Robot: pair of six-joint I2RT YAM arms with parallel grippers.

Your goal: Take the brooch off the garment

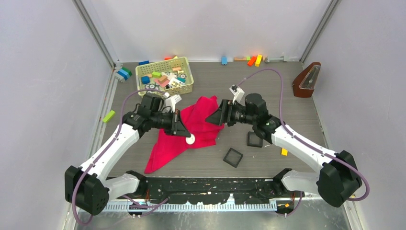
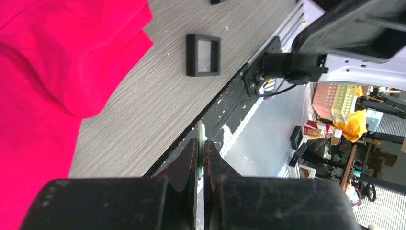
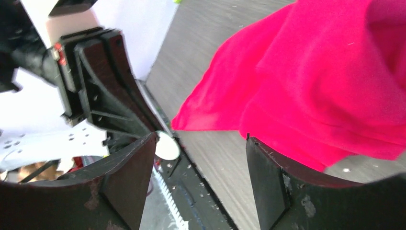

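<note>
The crimson-pink garment (image 1: 167,148) lies crumpled mid-table; it also shows in the left wrist view (image 2: 48,72) and the right wrist view (image 3: 325,72). My left gripper (image 1: 186,132) is shut on the brooch (image 1: 190,140), a small pale round disc. In the left wrist view the brooch (image 2: 200,132) shows edge-on between the closed fingers of the gripper (image 2: 201,143), apart from the cloth. My right gripper (image 1: 215,117) is open and empty over the garment's right upper part. In the right wrist view the brooch (image 3: 166,145) shows beyond that gripper (image 3: 201,139).
Two black square trays (image 1: 233,157) (image 1: 254,139) lie right of the garment; one shows in the left wrist view (image 2: 203,55). A yellow basket (image 1: 166,92) of toy blocks stands at the back left. A brown wedge-shaped object (image 1: 306,80) stands back right. Loose blocks (image 1: 253,60) line the back wall.
</note>
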